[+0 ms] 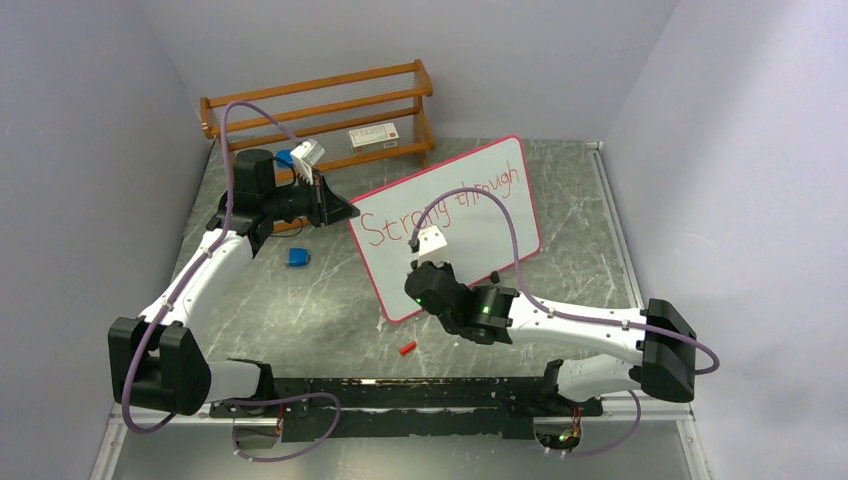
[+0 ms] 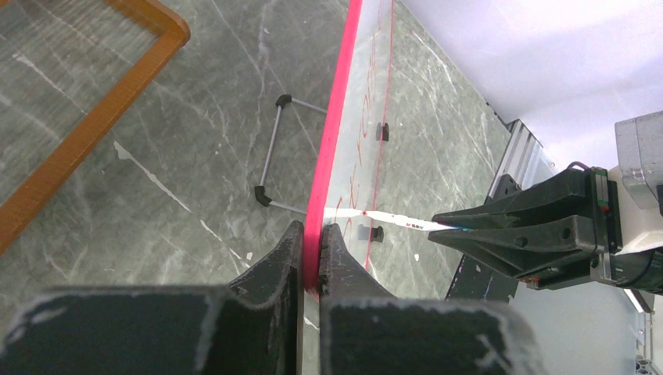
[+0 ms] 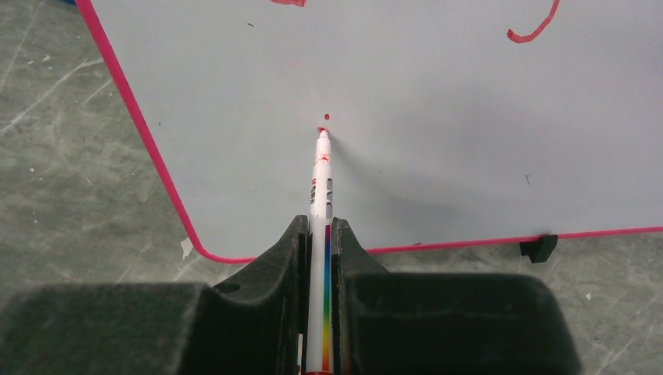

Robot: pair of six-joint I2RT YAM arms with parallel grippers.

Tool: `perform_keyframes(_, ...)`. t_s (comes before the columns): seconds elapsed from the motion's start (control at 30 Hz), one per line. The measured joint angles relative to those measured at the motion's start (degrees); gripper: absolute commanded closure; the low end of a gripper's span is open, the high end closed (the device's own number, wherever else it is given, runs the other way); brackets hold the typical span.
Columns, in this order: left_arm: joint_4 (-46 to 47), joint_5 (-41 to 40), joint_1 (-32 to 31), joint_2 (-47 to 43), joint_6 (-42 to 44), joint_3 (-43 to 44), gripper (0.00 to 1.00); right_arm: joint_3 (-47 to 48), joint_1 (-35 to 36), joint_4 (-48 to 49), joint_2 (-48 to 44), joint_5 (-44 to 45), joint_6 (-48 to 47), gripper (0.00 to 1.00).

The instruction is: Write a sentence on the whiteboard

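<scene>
Walls: pale grey, closing you in on three sides.
Table (image 1: 300,300): grey marbled top, with a wooden rack (image 1: 320,105) at the back.
Whiteboard (image 1: 390,270): stands tilted on black feet mid-table, just in front of the rack's right end.
Left pincer (image 2: 311,234): you have it closed tight on the board's pink rim, one finger on either side.
Right pincer (image 3: 319,226): you have it clamped on a marker (image 3: 320,180), tip against the white face beside a red dot.
Sentence (image 1: 385,227): "Strong through" reads in red along the top.
Red cap (image 1: 406,349): lies on the table near the board's lower corner.
</scene>
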Motion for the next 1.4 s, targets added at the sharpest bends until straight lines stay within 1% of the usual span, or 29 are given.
perform_keyframes(0.6,-0.13,-0.15,0.00,0.00,0.02,0.00,0.95,-0.17,-0.37,-0.20,0.13,-0.68,0.09,1.00)
perform_keyframes(1.23,-0.17,-0.20,0.00,0.00,0.02,0.00,0.95,-0.17,-0.39,-4.33,0.26,-2.45,2.08,1.00)
perform_keyframes(1.4,-0.15,-0.17,0.00,0.00,0.00,0.02,0.95,-0.37,-0.74,-3.82,-1.55,-2.45,1.84,1.00)
